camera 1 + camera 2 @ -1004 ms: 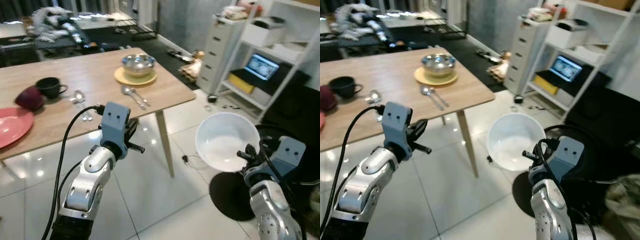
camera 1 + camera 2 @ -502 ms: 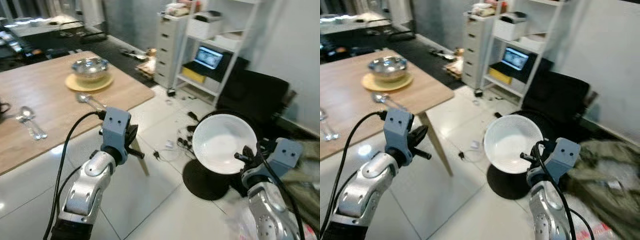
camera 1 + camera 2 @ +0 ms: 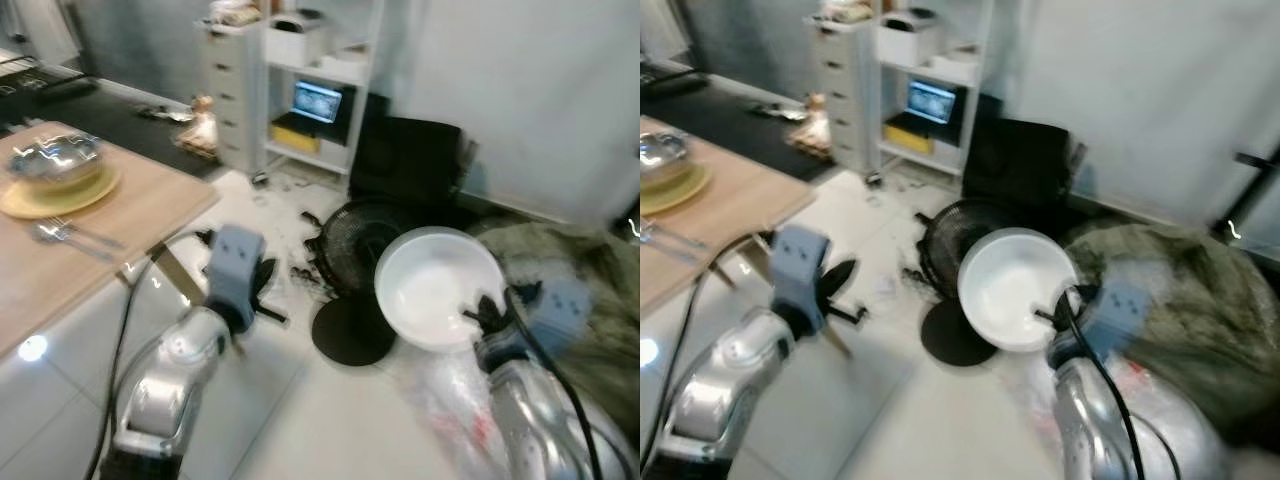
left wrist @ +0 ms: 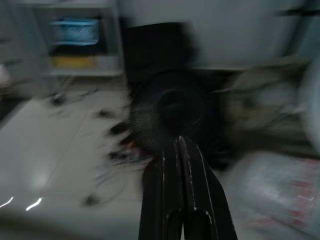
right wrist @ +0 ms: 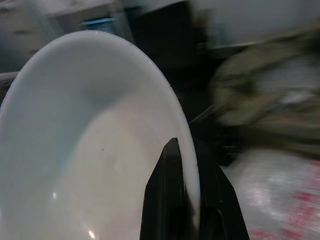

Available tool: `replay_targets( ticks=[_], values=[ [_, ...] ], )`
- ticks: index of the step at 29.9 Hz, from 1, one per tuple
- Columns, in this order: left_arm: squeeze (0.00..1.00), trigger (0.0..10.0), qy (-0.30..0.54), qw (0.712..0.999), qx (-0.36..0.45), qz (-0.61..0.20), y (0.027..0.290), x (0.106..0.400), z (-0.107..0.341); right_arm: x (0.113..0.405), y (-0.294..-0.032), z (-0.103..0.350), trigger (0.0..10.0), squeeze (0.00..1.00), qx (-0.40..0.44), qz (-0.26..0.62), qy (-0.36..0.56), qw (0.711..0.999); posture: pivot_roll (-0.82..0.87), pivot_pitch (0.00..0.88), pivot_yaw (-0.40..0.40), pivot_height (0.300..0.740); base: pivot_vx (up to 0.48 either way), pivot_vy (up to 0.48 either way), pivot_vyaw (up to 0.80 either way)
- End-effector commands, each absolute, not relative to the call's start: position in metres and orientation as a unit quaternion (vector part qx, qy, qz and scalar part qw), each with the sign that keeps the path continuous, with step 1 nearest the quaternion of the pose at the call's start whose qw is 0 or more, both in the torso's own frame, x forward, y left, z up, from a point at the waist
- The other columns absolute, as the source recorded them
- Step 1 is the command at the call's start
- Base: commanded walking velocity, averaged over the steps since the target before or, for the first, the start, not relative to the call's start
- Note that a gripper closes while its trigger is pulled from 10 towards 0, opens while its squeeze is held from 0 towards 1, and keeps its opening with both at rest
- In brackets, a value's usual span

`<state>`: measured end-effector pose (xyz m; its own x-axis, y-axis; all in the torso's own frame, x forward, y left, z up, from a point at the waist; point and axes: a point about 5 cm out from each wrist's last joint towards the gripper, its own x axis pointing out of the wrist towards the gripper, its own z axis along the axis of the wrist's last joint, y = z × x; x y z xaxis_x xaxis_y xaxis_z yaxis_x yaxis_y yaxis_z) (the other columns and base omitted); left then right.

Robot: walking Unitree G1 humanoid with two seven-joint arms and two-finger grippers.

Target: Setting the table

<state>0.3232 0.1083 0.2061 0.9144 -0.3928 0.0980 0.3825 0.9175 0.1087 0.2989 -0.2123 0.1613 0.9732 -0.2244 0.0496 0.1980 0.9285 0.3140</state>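
Fan [image 3: 362,235]: black, standing on the floor, round base below it.
Shelf unit [image 3: 320,70]: white, against the wall, lit screen [image 3: 317,101] inside.
Drawers [image 3: 238,85]: grey, beside the shelves.
Green cloth [image 3: 1185,290]: heaped on the floor.
Plastic bag [image 4: 282,190]: clear, red print.

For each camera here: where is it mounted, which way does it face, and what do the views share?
Left and right eye views: head stereo pair, facing forward and down at the floor, both arms, wooden table at left.
Left wrist view: along the shut left hand toward the black fan.
Right wrist view: along the right hand clamping the white bowl.
Shared: bowl and fan appear in the eye views too.
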Motion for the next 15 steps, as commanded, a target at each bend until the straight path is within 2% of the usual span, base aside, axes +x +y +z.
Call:
replay_targets(
  ticks=[1, 15],
  values=[
    [0.00, 10.0, -0.056, 0.977, 0.044, -0.200, 0.1102, 0.3216, 0.2040, 0.2986, -0.2109, 0.1642, 10.0, 0.00, 0.155, -0.105, -0.049, 0.981, 0.09, 0.096, 0.057, 0.740, 0.000, 0.000, -0.80],
    [0.00, 10.0, -0.049, 0.977, 0.037, -0.202, 0.1096, 0.3217, 0.2003, 0.2972, -0.2046, 0.1607, 10.0, 0.00, 0.152, -0.096, -0.044, 0.983, 0.09, 0.092, 0.057, 0.740, 0.000, 0.000, -0.80]
  ],
)
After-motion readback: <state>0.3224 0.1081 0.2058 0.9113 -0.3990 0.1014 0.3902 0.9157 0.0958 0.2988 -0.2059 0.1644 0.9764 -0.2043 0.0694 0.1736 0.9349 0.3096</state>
